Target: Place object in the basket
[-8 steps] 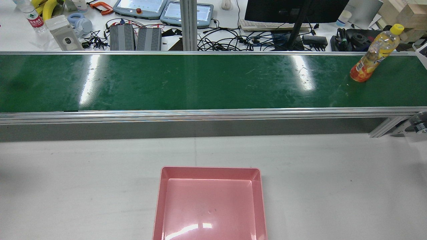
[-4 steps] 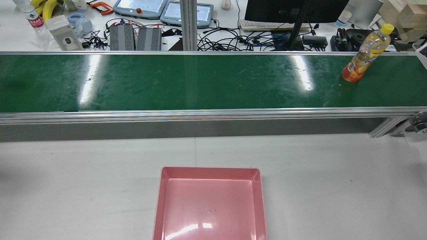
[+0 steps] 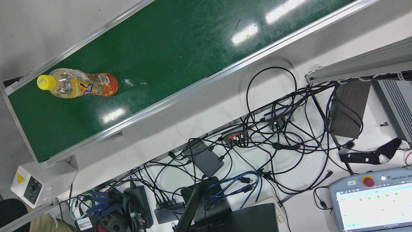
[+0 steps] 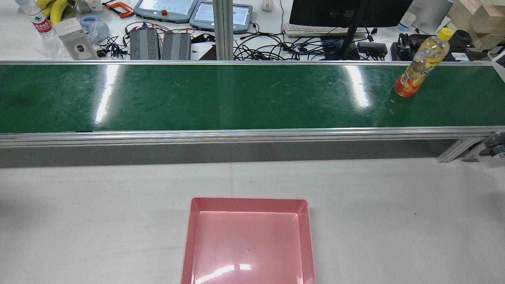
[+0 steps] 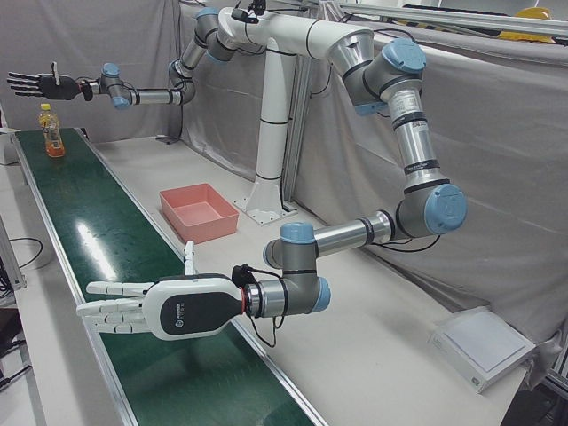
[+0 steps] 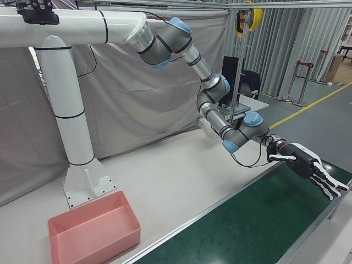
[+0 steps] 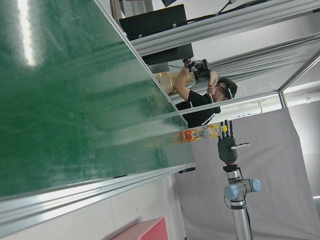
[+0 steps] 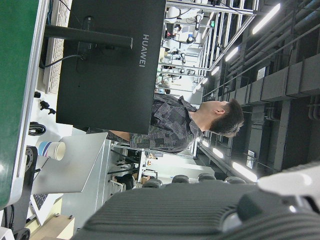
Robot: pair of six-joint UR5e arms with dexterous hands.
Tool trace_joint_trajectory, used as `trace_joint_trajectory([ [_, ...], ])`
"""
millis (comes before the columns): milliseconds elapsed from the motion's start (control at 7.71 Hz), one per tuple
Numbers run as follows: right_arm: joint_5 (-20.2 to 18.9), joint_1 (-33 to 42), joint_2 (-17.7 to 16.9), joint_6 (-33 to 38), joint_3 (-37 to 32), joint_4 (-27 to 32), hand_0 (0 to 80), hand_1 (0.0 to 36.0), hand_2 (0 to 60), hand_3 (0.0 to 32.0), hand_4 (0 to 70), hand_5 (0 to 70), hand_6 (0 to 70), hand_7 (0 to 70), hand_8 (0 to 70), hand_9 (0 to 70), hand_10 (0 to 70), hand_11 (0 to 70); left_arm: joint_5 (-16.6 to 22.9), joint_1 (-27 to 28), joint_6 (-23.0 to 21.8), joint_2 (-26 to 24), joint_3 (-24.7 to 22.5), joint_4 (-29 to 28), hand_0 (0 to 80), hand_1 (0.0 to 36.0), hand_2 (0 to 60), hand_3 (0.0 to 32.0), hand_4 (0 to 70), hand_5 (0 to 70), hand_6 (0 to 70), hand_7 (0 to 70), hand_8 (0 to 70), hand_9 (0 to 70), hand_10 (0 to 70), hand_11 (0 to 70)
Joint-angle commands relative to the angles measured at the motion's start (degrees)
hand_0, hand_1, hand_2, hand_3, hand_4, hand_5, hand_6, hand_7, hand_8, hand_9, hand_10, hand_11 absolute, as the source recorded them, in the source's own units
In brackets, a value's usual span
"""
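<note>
Right hand hovers flat, fingers spread, holding nothing, near the bottle but not touching it. Left hand is likewise splayed and empty, low over the conveyor belt, well apart at the opposite end. Bottle stands upright on the belt's far right. Pink basket sits empty on the near worktop. Judgement: nothing done yet; grasp, carry and release all remain.
</note>
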Motion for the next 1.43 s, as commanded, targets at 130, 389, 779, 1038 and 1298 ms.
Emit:
trace_joint_trajectory([
  [130, -0.01, 0.00, 0.07, 0.00, -0.01, 0.00, 0.0, 0.0, 0.0, 0.0, 0.0, 0.0, 0.0, 0.0, 0.0, 0.0, 0.0, 0.0, 0.00, -0.25, 0.00, 0.00, 0.00, -0.01, 48.5, 2.0, 0.0, 0.0, 15.4, 5.0, 0.0, 0.0, 4.7, 9.0, 6.8, 10.6],
  [389, -0.01, 0.00, 0.07, 0.00, 0.08, 0.00, 0.0, 0.0, 0.0, 0.0, 0.0, 0.0, 0.0, 0.0, 0.0, 0.0, 0.0, 0.0, 0.00, -0.25, 0.00, 0.00, -0.17, -0.10, 48.4, 1.9, 0.0, 0.0, 15.6, 5.1, 0.0, 0.0, 4.8, 9.2, 6.7, 10.5],
  [779, -0.01, 0.00, 0.07, 0.00, 0.08, 0.00, 0.0, 0.0, 0.0, 0.0, 0.0, 0.0, 0.0, 0.0, 0.0, 0.0, 0.0, 0.0, 0.00, -0.25, 0.00, 0.00, -0.26, -0.10, 48.2, 2.0, 0.0, 0.0, 15.6, 6.0, 0.0, 0.0, 4.8, 9.2, 7.1, 11.1],
  [1038, -0.01, 0.00, -0.01, 0.00, 0.08, 0.00, 0.0, 0.0, 0.0, 0.0, 0.0, 0.0, 0.0, 0.0, 0.0, 0.0, 0.0, 0.0, 0.00, -0.25, 0.00, 0.00, -0.26, -0.27, 48.3, 2.1, 0.0, 0.0, 15.5, 6.2, 0.0, 0.0, 4.8, 9.2, 6.5, 10.2],
  [1298, -0.01, 0.00, -0.01, 0.00, 0.08, 0.00, 0.0, 0.0, 0.0, 0.0, 0.0, 0.0, 0.0, 0.0, 0.0, 0.0, 0.0, 0.0, 0.00, -0.25, 0.00, 0.00, -0.26, -0.27, 48.3, 2.1, 0.0, 0.0, 15.6, 6.1, 0.0, 0.0, 4.6, 9.0, 7.0, 10.9],
])
